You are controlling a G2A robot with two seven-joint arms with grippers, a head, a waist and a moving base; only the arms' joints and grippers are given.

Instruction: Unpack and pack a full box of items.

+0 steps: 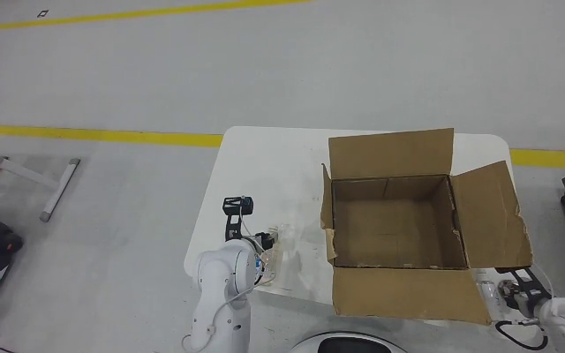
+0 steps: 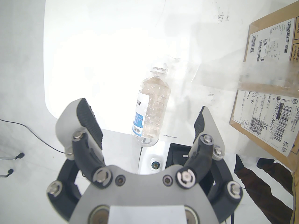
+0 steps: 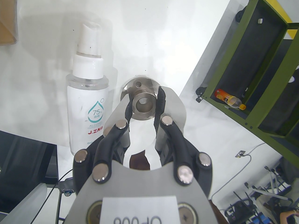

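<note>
An open cardboard box (image 1: 393,157) stands on the white table (image 1: 265,163) with its flaps spread and bare cardboard inside. A clear plastic bottle (image 2: 151,108) with a blue and white label lies near the table's front edge, left of the box (image 2: 264,108). My left gripper (image 2: 142,115) hovers just behind the bottle, open, one finger on each side and apart from it. At the front right corner, my right gripper (image 3: 144,99) is shut on a small metal flange (image 3: 142,102) resting on the table. A white alcohol spray bottle (image 3: 87,99) lies on its side right beside it.
A green metal cart (image 3: 257,54) stands on the floor past the table's right edge, with a drink bottle (image 3: 230,100) on its lower shelf. Cables lie on the floor by both front corners. Bare table lies left of and behind the box.
</note>
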